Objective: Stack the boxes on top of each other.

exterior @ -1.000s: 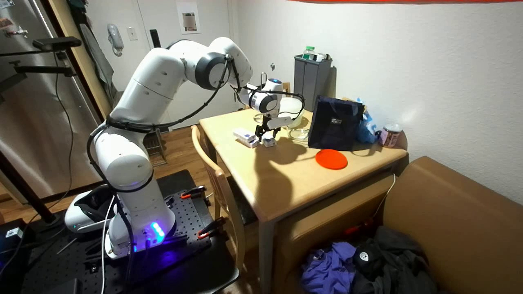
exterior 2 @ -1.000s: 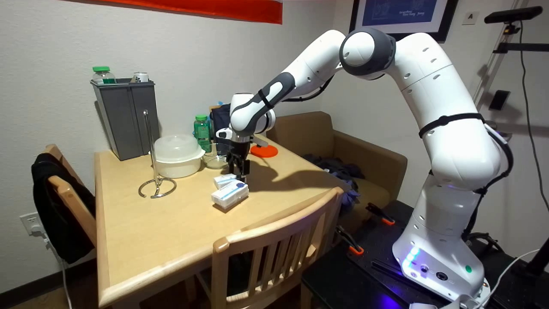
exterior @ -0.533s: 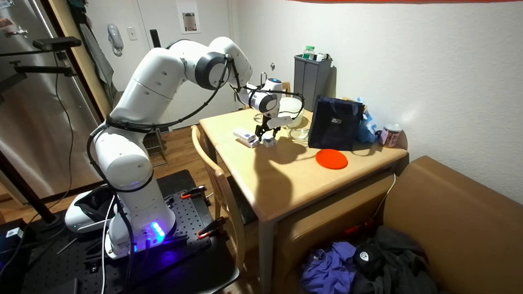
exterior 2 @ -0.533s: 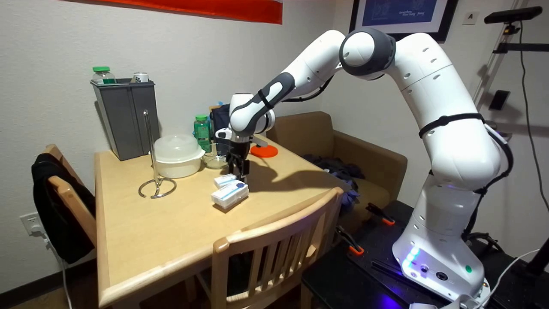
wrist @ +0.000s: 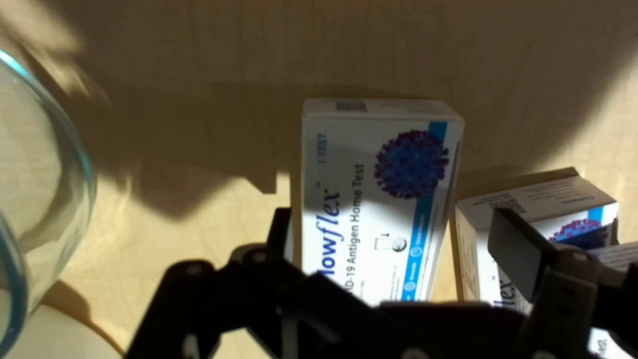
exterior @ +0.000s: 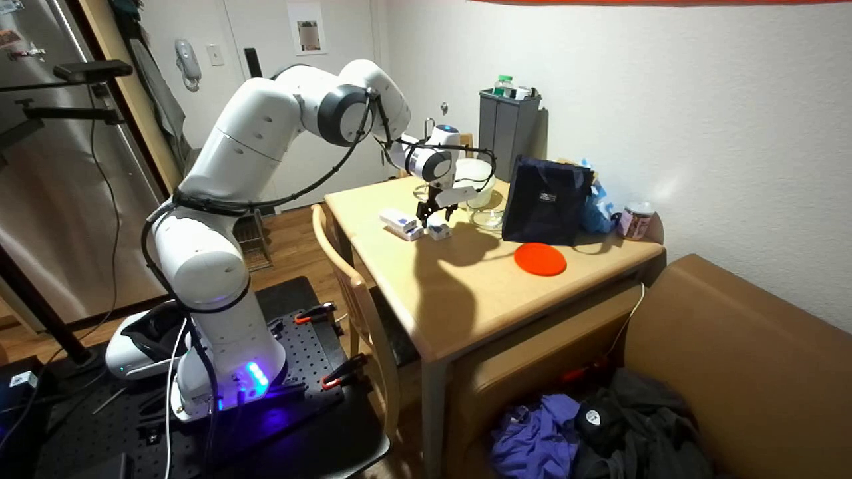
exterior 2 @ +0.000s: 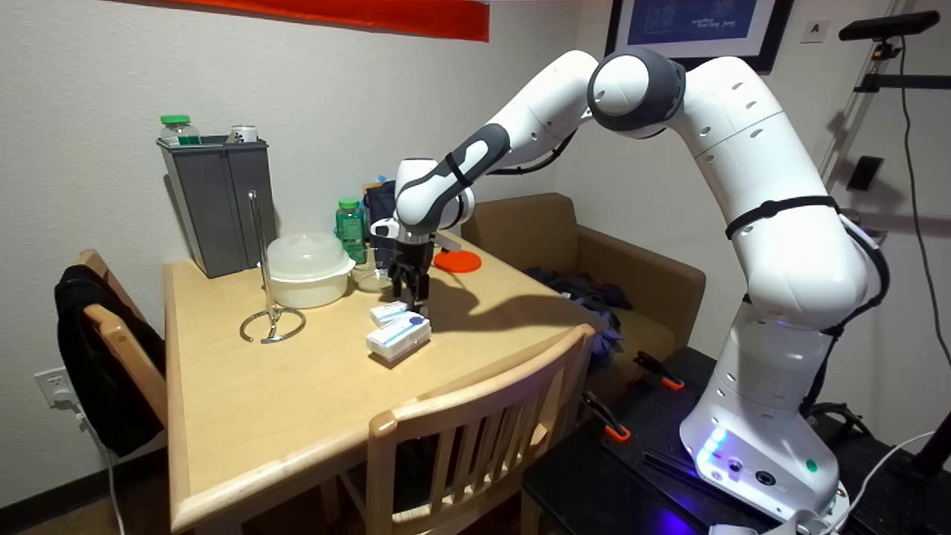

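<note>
Wrist view | with gripper [wrist: 391, 224] spread apart over loose box [wrist: 379, 199] | descend straight astride it, avoiding stacked boxes [wrist: 573, 228] at four o'clock | pinch gently, lift clear before crossing

Under the hand [exterior: 436, 220] spreads a light wooden table [exterior 2: 260, 401], a broad shadow [exterior: 446, 293] reaching across it beside the hand. Behind the hand, in both exterior views, rises a pale wall [exterior 2: 312, 96]; a red strip [exterior 2: 356, 15] hangs higher up. In an exterior view a slatted chair [exterior 2: 483, 397] stands nearer than the hand, a brown sofa [exterior 2: 520, 227] beyond. Wood flooring [exterior: 296, 256] shows lower, well apart.
</note>
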You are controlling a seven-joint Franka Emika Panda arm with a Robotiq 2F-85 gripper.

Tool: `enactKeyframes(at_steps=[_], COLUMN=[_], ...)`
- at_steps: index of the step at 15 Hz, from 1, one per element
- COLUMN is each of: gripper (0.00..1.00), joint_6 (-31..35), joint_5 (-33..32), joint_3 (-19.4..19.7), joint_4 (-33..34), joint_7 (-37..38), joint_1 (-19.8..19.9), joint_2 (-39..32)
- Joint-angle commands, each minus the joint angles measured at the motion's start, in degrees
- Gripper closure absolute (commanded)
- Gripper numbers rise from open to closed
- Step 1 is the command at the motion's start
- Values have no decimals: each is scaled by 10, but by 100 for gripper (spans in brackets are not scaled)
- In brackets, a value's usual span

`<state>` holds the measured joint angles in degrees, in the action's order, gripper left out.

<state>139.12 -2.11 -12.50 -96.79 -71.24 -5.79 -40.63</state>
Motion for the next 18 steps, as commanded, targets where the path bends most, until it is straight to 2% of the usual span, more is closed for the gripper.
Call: enactKeyframes(at_steps=[1, 10, 11, 12, 16, 18], gripper=[0, 0, 25, 26, 56, 58], joint_6=[-10, -20, -19, -19, -17, -15], joint_5=[-17, -16, -17, -18, -21, -26], joint_3=[5, 5, 5, 5, 7, 8], joint_4=[20, 48, 48, 48, 45, 41], joint_7=[20, 16, 17, 17, 19, 20], joint_1=[-4, -3, -4, -4, -6, -8], joint_2=[-9, -39, -40, -39, -34, -28])
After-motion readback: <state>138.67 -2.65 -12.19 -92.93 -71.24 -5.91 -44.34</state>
